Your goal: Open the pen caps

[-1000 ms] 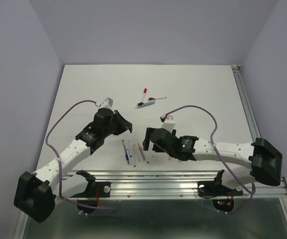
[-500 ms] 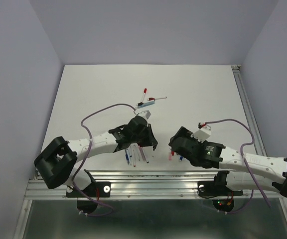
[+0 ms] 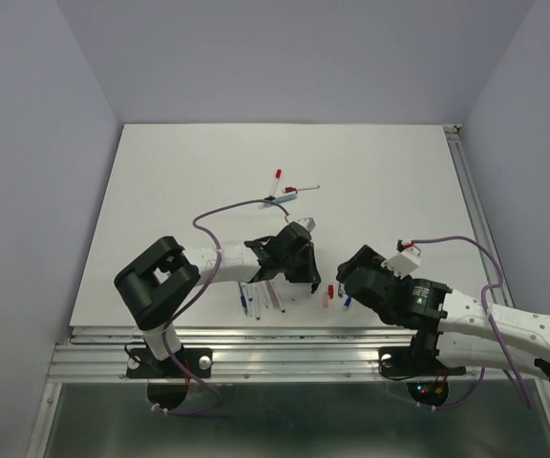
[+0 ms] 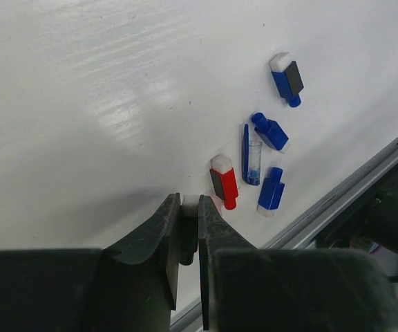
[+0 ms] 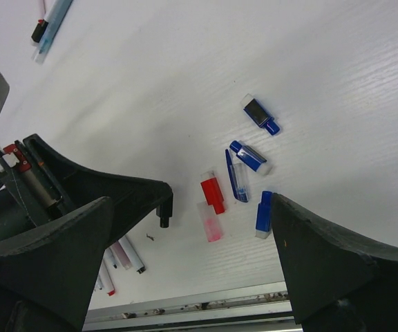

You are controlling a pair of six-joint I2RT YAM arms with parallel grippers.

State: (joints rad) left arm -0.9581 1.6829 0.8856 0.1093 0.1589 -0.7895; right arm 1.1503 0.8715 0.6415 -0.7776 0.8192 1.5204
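Starting at the near edge, a metal rail (image 3: 285,336) runs along the front of the table (image 3: 179,181). Right behind it a few pen barrels (image 3: 259,296) lie side by side, white with pink and blue bits, a little left of centre.

Just to their right is the loose cluster of pen caps (image 3: 337,296), all lying flat on the table close to that same edge. The right wrist view shows them best. There's a red cap (image 5: 211,192) with a see-through pink cap (image 5: 210,227) just beside its near end. To the right of those are the blue caps (image 5: 263,214): three solid ones, the farthest with a black side, plus a clear one with a blue clip in the middle.

The left gripper (image 4: 190,200) sits low over the table between the barrels and the caps, its tips just beside the red and pink ones. Its fingers are pressed almost together, with a small pale bit showing in the slit. I honestly can't tell what that bit is.

The right gripper (image 5: 191,204) hangs on the other side of the cluster, fingers spread wide with nothing in them. The caps show in the gap between them.

Farther back, well apart from everything else near the table's middle, there's a light blue pen (image 3: 283,197) with a couple of thin red-tipped pieces next to it. They're too small to sort out.
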